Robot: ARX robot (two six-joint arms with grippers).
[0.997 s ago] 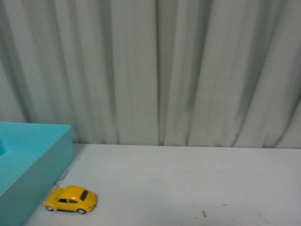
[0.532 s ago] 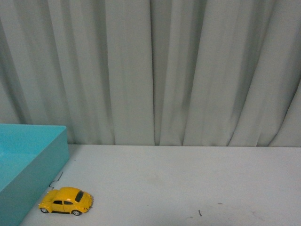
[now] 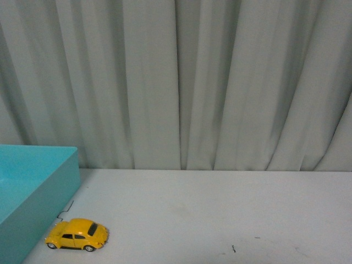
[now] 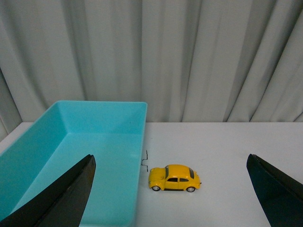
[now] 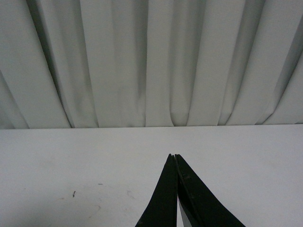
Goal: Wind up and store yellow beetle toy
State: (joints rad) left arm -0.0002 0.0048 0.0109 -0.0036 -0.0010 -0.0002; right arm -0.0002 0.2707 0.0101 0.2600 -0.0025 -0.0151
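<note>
The yellow beetle toy [image 3: 77,235] stands on its wheels on the white table, close beside the turquoise box [image 3: 33,192] at the left. In the left wrist view the toy [image 4: 174,178] sits between and ahead of my left gripper [image 4: 170,163], whose black fingers [image 4: 71,194] are spread wide, open and empty. The box [image 4: 94,156] is beside the toy there and looks empty. My right gripper [image 5: 173,156] is shut on nothing, its tips pressed together above bare table. Neither arm shows in the front view.
A grey pleated curtain [image 3: 181,82] hangs along the table's far edge. A small dark bent wire or mark [image 4: 145,161] lies between the toy and the box. Faint dark specks [image 3: 233,248] mark the table surface.
Between one second and half a second ago the front view shifted, so toy and box appear further left and lower. Since then nothing has visibly changed.
</note>
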